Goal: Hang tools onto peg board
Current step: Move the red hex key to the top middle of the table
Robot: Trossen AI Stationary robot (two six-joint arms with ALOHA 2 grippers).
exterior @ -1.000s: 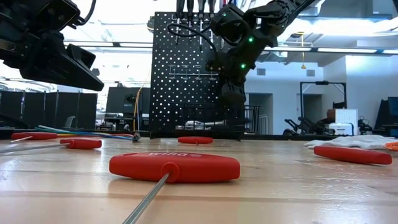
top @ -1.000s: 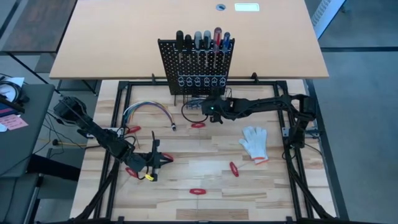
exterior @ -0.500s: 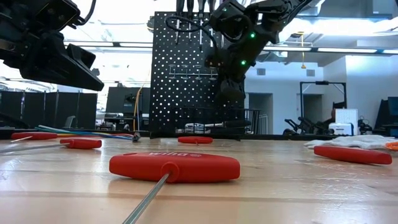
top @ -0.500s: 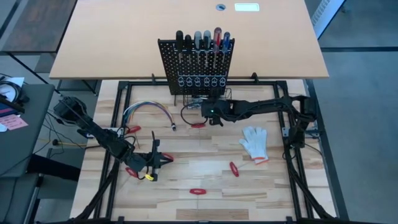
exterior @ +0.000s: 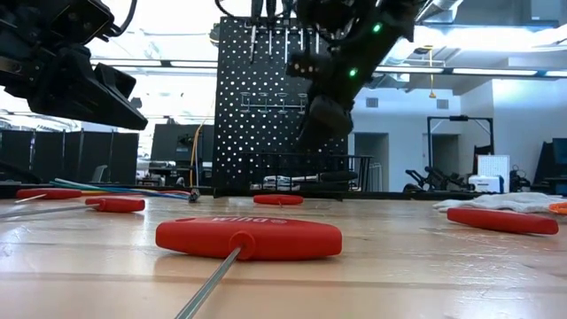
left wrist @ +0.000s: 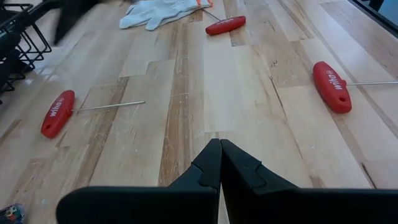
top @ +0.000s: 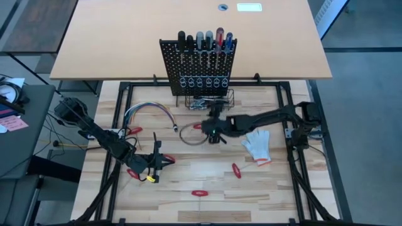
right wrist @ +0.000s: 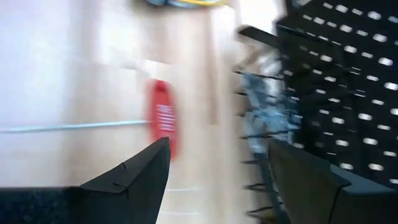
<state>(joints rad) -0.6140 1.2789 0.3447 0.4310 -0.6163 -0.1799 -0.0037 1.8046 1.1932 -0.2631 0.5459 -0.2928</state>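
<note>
The black peg board (top: 199, 63) stands at the far side with several screwdrivers (top: 204, 41) in its ring holders and a wire basket (top: 210, 100) at its base. Red T-handled tools lie flat on the table: one (top: 198, 125) just in front of the basket, also seen in the right wrist view (right wrist: 163, 118), and others (top: 236, 170) (top: 200, 193) (top: 133, 130) nearer. My right gripper (top: 213, 125) (right wrist: 217, 146) hovers open beside the first one, holding nothing. My left gripper (top: 164, 161) (left wrist: 219, 152) waits shut at the near left.
A white glove (top: 256, 143) lies right of centre, and a bundle of coloured cables (top: 147, 113) at the far left. A red T-handle (exterior: 249, 237) lies close to the low camera. The black frame rails (top: 116, 125) border the wooden table top.
My right gripper has drawn back from the basket at the peg board's base toward the table's near edge, and now hovers over the table beside the red T-handled tool.
</note>
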